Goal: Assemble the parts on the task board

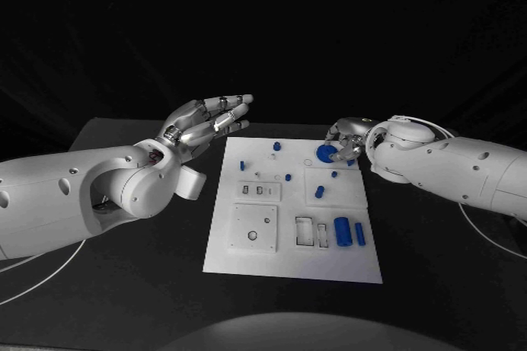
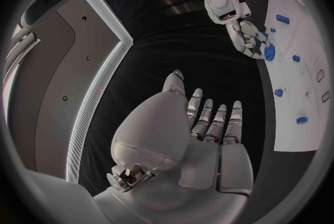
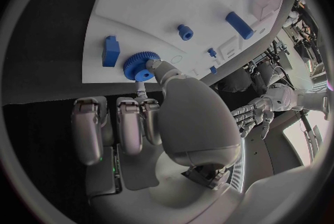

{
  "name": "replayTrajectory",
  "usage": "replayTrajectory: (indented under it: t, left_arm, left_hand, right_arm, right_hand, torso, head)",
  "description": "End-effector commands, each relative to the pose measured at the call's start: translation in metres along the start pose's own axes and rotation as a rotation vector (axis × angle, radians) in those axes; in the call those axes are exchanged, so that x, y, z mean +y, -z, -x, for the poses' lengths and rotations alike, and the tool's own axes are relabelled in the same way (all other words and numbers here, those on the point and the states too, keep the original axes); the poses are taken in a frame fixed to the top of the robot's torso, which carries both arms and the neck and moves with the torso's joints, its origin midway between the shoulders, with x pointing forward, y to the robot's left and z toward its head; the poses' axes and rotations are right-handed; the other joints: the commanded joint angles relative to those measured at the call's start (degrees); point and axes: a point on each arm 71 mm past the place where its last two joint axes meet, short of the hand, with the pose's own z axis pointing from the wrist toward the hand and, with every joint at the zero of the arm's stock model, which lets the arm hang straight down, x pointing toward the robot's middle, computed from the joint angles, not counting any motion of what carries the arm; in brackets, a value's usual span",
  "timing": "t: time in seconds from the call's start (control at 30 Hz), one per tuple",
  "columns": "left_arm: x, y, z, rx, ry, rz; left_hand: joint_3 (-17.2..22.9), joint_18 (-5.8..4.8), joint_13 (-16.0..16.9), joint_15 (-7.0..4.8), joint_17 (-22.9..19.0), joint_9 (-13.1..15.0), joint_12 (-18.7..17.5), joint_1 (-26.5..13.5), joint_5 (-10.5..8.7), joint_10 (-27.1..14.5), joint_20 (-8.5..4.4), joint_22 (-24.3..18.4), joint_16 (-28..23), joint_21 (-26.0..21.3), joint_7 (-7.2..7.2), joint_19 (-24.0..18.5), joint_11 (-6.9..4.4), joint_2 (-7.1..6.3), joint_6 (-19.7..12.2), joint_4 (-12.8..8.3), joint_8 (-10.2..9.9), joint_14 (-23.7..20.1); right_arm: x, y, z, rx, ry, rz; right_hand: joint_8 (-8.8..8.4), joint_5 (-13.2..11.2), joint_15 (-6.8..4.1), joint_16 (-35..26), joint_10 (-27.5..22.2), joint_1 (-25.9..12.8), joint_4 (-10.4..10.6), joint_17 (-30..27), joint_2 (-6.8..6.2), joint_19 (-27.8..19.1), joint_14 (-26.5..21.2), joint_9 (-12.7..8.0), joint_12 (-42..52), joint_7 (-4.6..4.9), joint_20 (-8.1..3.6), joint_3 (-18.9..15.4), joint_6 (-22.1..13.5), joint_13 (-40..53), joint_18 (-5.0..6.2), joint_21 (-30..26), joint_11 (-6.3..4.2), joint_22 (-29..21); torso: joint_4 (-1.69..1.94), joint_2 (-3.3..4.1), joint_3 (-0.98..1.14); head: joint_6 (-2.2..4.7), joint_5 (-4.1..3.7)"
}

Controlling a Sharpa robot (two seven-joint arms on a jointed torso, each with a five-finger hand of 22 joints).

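right hand point(image 1: 346, 147) is sitting at the far right corner of the task board point(image 1: 288, 269), pinching the blue gear point(image 1: 326, 153) between thumb and a fingertip. in the right wrist view the gear point(image 3: 141, 65) is showing a toothed rim and a small hub, with the thumb pressing on it and the other fingers point(image 3: 129, 123) hanging loose below. my read: it's gripping at the rim so the hub stays free to drop onto a post. whether the gear is already resting on the board or is being carried just above it, i can't tell; the thumb is covering the contact.

left hand point(image 1: 209, 122) is hovering off the board's left edge over the black table point(image 1: 121, 290), palm up, fingers spread, holding nothing. looks like it's parking out of the way so the right arm has room.

outward from the gear: a small blue block point(image 3: 110, 50) is lying just beside it near the board edge, a blue peg point(image 3: 184, 32) and a longer blue bar point(image 3: 239, 24) further in. at the near end of the board two blue cylinders point(image 1: 350, 231) are lying side by side, next to rectangular slots point(image 1: 312, 231).

hard to make out: which socket the gear belongs in, since the hand is blocking that corner in the head view. the tiny blue bits near the board's middle are too small to identify. the board's near edge is getting cut off in the right wrist view.
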Motion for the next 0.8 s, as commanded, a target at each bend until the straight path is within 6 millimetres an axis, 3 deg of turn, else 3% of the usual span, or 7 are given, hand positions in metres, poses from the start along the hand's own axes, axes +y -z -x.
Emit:
replayTrajectory:
  t: [0.03, 0.27, 0.57, 0.8]
  left_arm:
    - [-0.001, 0.000, -0.003, 0.022, 0.007, -0.008]
    - [-0.001, 0.000, -0.003, 0.022, 0.007, -0.007]
    - [-0.001, 0.000, -0.002, 0.020, 0.006, -0.008]
    - [-0.001, 0.000, -0.001, 0.018, 0.005, -0.007]
  left_hand:
    - [0.3, -0.69, 0.1, 0.04, 0.1, 0.1, 0.4, 0.6, 0.37, 0.5, -0.16, 0.1, 0.3, 0.4, -0.16, 0.4, 0.08, 0.20, 0.4, 0.0, 0.4, 0.4]
    - [0.3, -0.70, 0.1, 0.05, 0.1, 0.1, 0.4, 0.7, 0.41, 0.5, -0.16, 0.1, 0.3, 0.4, -0.15, 0.4, 0.09, 0.20, 0.5, -0.1, 0.4, 0.4]
    - [0.3, -0.71, 0.1, 0.06, 0.1, 0.1, 0.4, 0.7, 0.42, 0.5, -0.16, 0.1, 0.3, 0.4, -0.14, 0.4, 0.10, 0.20, 0.5, -0.1, 0.4, 0.4]
    - [0.3, -0.73, 0.1, 0.08, 0.1, 0.1, 0.4, 0.8, 0.47, 0.6, -0.16, 0.1, 0.4, 0.4, -0.13, 0.5, 0.12, 0.20, 0.5, -0.1, 0.4, 0.4]
  right_arm:
    - [-0.001, 0.000, -0.007, 0.037, 0.027, 0.003]
    - [-0.001, 0.001, -0.005, 0.015, 0.022, 0.015]
    - [-0.003, 0.006, 0.001, -0.049, 0.002, 0.034]
    - [0.007, 0.010, 0.017, -0.097, -0.006, 0.069]
  right_hand:
    - [1.39, 0.1, 0.45, 0.2, 6.0, 0.7, -0.6, 15.1, 0.07, 3.3, 5.9, 1.2, 0.2, -0.01, 0.49, 0.1, 1.3, 15.1, 0.26, -0.3, 0.37, 13.4]
    - [3.87, -0.6, 0.34, 0.2, 6.0, -0.2, -0.8, 15.1, 0.32, 3.4, 5.9, 2.8, 0.2, -0.23, 0.44, -0.1, 3.1, 15.1, 0.25, -0.3, 0.27, 13.4]
    - [4.76, -2.2, 0.41, 0.2, 6.0, -1.2, -0.4, 15.1, 0.07, 3.5, 5.9, 3.3, 0.2, -0.22, 0.46, -0.6, 3.8, 15.1, 0.22, -0.2, 0.46, 13.5]
    - [4.95, -2.6, 0.60, 0.2, 6.0, -1.5, -0.3, 15.1, 0.00, 3.5, 5.9, 3.4, 0.2, -0.20, 0.55, -0.7, 4.1, 15.1, 0.20, -0.2, 0.79, 13.5]
  torso:
    - [0.00, 0.01, 0.02]
    - [0.01, 0.00, 0.01]
    - [0.00, -0.03, 0.00]
    - [0.01, -0.02, 0.00]
  head:
    - [0.00, 0.05]
    - [-0.08, 0.10]
    - [-0.11, 0.37]
    - [-0.22, 0.55]
